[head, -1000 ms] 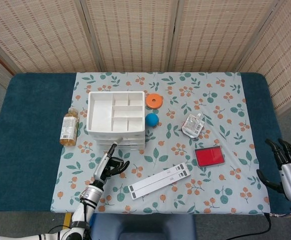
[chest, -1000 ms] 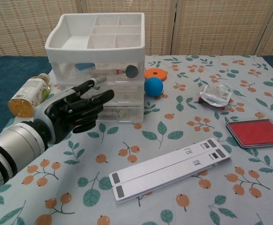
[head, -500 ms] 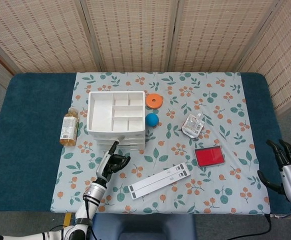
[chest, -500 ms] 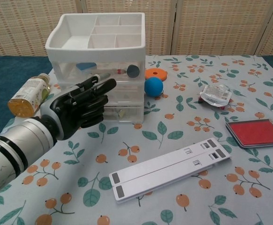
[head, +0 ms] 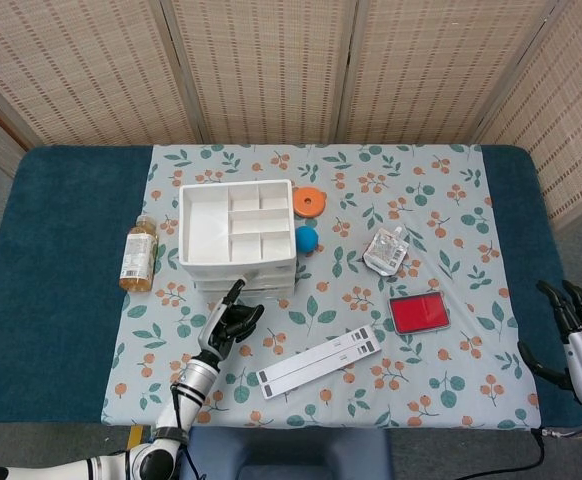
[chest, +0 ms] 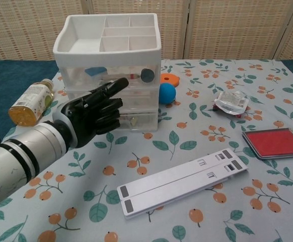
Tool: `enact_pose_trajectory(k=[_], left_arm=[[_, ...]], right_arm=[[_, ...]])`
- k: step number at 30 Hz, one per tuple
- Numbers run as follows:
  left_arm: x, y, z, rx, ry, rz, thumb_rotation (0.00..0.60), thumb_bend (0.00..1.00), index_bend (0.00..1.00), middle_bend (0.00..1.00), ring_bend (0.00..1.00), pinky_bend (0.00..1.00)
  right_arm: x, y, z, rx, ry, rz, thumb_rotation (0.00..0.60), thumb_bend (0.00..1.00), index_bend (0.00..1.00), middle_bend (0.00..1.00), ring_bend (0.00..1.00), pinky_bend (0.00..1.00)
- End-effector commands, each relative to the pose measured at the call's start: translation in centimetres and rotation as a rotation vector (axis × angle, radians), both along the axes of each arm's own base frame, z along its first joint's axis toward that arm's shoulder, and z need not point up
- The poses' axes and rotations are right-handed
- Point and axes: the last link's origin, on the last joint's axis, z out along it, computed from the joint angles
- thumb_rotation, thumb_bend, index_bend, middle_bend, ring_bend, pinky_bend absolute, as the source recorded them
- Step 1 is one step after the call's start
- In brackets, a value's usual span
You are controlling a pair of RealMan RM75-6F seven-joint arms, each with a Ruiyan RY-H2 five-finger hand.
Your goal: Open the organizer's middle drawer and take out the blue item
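The white organizer [head: 236, 235] [chest: 108, 75] has an open divided tray on top and clear drawers below. Through the upper drawer fronts I see a blue piece [chest: 96, 71] and a blue round knob-like thing [chest: 147, 75]; which drawer holds them I cannot tell. My black left hand [head: 229, 325] [chest: 93, 115] is at the organizer's front, most fingers curled in and one finger stretched out against the drawer fronts, holding nothing. My right hand [head: 574, 335] hangs past the table's right edge, fingers spread, empty.
A blue ball [head: 306, 238] [chest: 167, 93] and an orange disc [head: 309, 201] lie right of the organizer. A bottle [head: 139, 255] [chest: 31, 101] lies to its left. A pouch [head: 387, 250], a red pad [head: 418, 313] and a white bar [head: 316, 361] [chest: 181, 181] lie further right.
My left hand moved forward to the drawer fronts. The organizer has slid slightly to the right and away. The right hand has stayed at the same height.
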Motion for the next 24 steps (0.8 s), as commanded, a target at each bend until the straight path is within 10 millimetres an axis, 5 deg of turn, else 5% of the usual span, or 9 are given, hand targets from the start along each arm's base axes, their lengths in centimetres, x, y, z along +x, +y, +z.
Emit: enact_pose_trajectory(k=[1, 24], left_arm=[[0.01, 0.27, -0.03, -0.009, -0.013, 0.007, 0.6, 0.29, 0.14, 0.95, 1.0, 1.0], [-0.47, 0.72, -0.03, -0.028, -0.015, 0.021, 0.6, 0.3, 0.29, 0.95, 1.0, 1.0]], right_arm=[[0.01, 0.03, 0.0, 0.0, 0.0, 0.0, 0.6, 0.33, 0.0, 0.14, 0.02, 0.04], [-0.04, 0.16, -0.02, -0.001, 0.0, -0.007, 0.6, 0.33, 0.0, 0.14, 0.03, 0.04]])
